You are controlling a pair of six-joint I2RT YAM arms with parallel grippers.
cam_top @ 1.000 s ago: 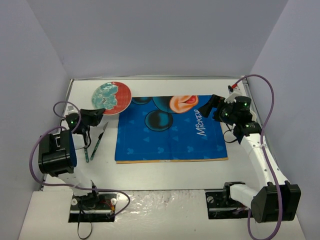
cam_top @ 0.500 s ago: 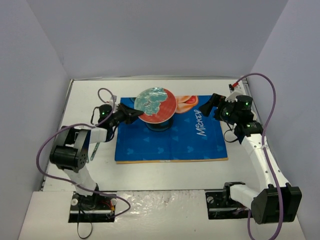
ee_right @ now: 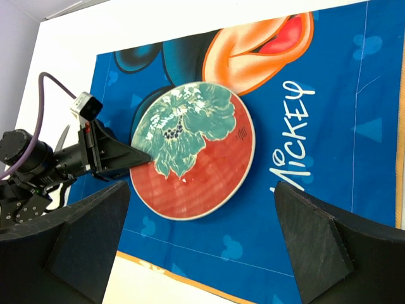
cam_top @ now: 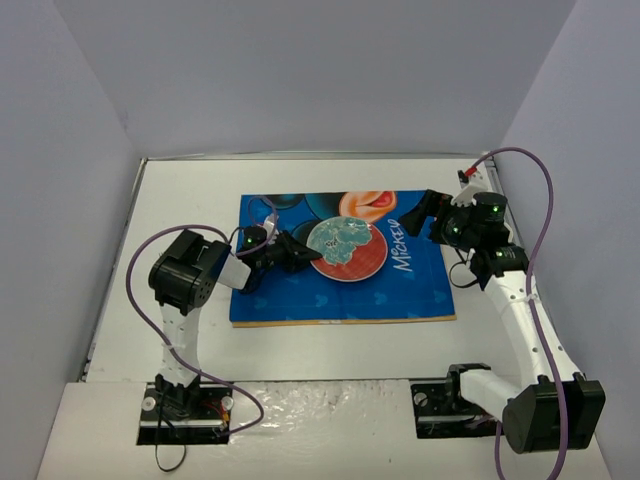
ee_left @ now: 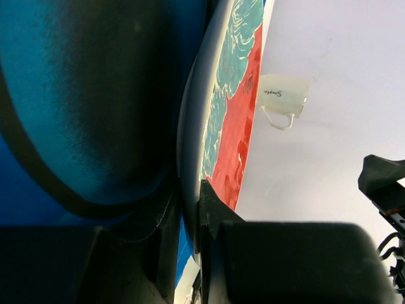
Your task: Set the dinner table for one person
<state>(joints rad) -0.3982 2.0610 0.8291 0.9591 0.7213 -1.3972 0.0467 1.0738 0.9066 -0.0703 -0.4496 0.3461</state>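
A round plate [cam_top: 350, 250], red with a teal flower pattern, lies over the middle of the blue Mickey-print placemat [cam_top: 340, 295] on the white dinner table [cam_top: 180, 195]. My left gripper [cam_top: 306, 256] is shut on the plate's left rim. The left wrist view shows the rim of the plate [ee_left: 192, 126] pinched edge-on between the black fingers [ee_left: 213, 212]. Whether the plate rests on the mat or hangs just above it cannot be told. My right gripper [cam_top: 416, 214] hovers over the mat's right end, open and empty. In its own view the plate [ee_right: 202, 149] sits between its wide-apart fingers [ee_right: 310, 234].
The placemat [ee_right: 329, 158] covers the table's centre and has an orange strip along its near edge. Grey walls close in the table at the back and on both sides. The left arm's elbow [cam_top: 185, 270] and purple cable stand over the left strip of the table.
My left gripper carried the plate from the table's far left rightwards onto the middle of the placemat, and its arm stretched out to the right. The right arm has hardly moved.
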